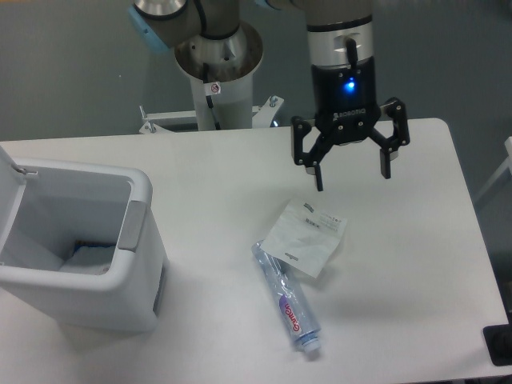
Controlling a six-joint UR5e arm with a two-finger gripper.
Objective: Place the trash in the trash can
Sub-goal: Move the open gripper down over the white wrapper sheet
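While the two-finger black gripper [353, 178] hangs spread wide and empty above the white table [416, 264], I can see both pieces of trash lying on the surface below and a little toward me from it. The flat white square plastic packet with small black print [305, 236] sits near the table's middle, and one of its corners overlaps the far end of the translucent toothpaste tube with a red and blue label [290, 308], which runs diagonally toward the near edge, cap end nearest me. The boxy white trash can with a grey side panel [76, 256] stands well apart at the far left, lid [10, 204] tipped up, mouth open, something pale already in the bottom.

My worry is the packet. It lies flat, so I judge the fingers could skate over it or press it down instead of pinching it; coming in on a raised or curled edge looks safer. Because it overlaps the tube, lifting either one may drag or flick the other, and the tube's cap end is close to the near table edge, so a nudge could roll it off. The tube may also slip or spring in a narrow pinch.

Between the trash and the can the tabletop offers an unobstructed carry path. The can's right wall is what I would need to pass above.
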